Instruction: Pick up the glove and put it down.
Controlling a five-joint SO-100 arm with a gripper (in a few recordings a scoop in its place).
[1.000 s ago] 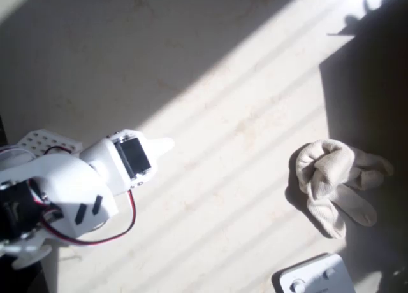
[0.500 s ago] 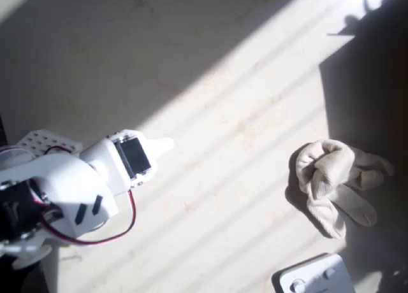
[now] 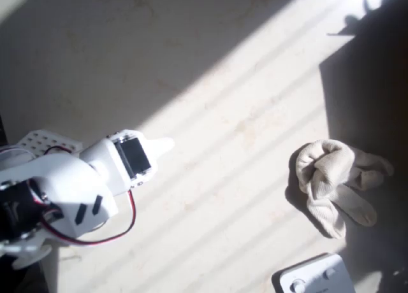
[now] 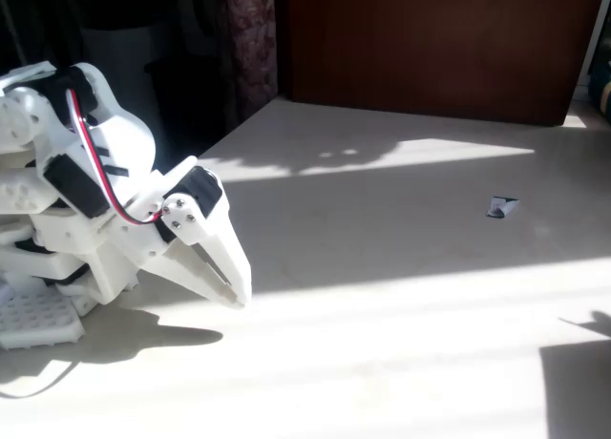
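My gripper [image 4: 234,284] hangs low over the table [image 4: 401,267], folded in close to my own base, tip angled down and toward the right in the fixed view. The fingers lie together with no gap that I can make out, and nothing sits between them: clenched on air, as far as this angle tells. In the overhead view the gripper [image 3: 162,145] pokes out as a pale tip at the left, past the black servo block, red wire looping below it.

The glove [image 3: 335,181] lies well apart from me, over at the right side of the overhead view. It is crumpled, cuff bunched into a lump at its left, fingers trailing off right toward the dark shadow edge. It rests flat on the table, half in sun, half near shade. A white device corner [image 3: 312,277] sits just nearer than it, at the bottom edge (no part in this, I judge).

A small scrap [image 4: 501,206] lies far out on the table in the fixed view.

Step in hand: ambiguous. Arm tucked, hand empty, glove down on the table. This fits a rest pose ahead of a reach, and equally a rest pose after the glove is set back. The pictures do not settle which, so I name no move.
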